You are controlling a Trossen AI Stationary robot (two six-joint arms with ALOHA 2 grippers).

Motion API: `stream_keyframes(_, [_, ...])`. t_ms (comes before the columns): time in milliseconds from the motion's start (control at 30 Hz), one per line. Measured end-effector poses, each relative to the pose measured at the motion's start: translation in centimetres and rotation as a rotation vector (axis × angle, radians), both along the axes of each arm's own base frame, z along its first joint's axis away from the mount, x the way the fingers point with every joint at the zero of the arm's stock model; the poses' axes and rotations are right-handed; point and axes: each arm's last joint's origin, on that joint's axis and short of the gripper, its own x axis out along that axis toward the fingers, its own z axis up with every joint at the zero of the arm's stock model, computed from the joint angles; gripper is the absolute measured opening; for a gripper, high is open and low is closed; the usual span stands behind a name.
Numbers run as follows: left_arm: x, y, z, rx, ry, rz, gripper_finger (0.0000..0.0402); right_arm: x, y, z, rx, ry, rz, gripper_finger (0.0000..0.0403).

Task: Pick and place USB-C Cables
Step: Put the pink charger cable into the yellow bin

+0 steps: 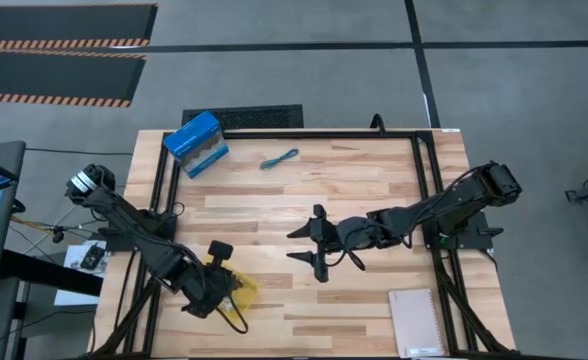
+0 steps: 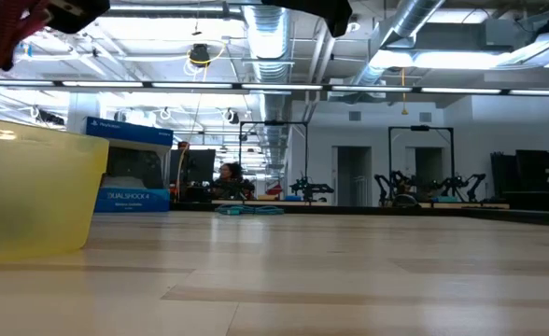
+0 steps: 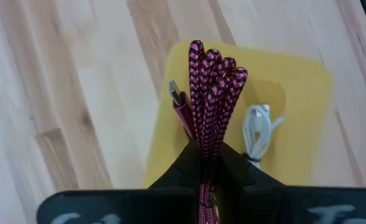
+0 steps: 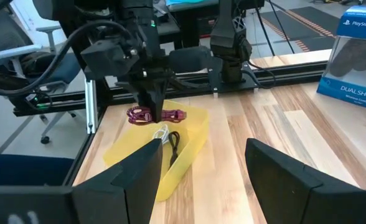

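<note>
My left gripper (image 3: 211,152) is shut on the dark red braided cable (image 3: 211,87) and hangs just above the yellow tray (image 1: 242,290) near the table's near-left corner. A white cable (image 3: 258,130) and a black cable (image 4: 173,142) lie inside the tray. The teal cable (image 1: 279,158) lies flat on the table near the far edge. My right gripper (image 1: 296,246) is open at the table's middle, pointing toward the tray and touching nothing. My left gripper pinches the dark red cable bundle (image 4: 147,115) between its two fingers, coming from above and pointing down. The looped end (image 3: 214,59) and a metal plug (image 3: 175,93) stick out past the fingertips. The bundle is lifted clear, roughly level over the tray.
A blue game-controller box (image 1: 196,143) stands at the far-left corner, left of the teal cable. A pale notebook (image 1: 417,320) lies at the near-right corner. Black frame rails (image 1: 429,180) run along the table's sides. Bare wood lies between the tray and my right gripper.
</note>
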Motion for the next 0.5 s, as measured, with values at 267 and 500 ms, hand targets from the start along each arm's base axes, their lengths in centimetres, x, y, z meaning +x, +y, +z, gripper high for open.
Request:
stream_keyframes(267, [0.4, 0.35, -0.34, -0.042, 0.051, -0.019, 0.0, -0.13, 0.43, -0.01, 0.0, 0.001, 0.014, 0.0254])
stream_keyframes(500, [0.87, 0.63, -0.93, -0.01, 0.074, -0.032, 0.0, -0.22, 0.72, -0.01, 0.023, 0.002, 0.016, 0.0254])
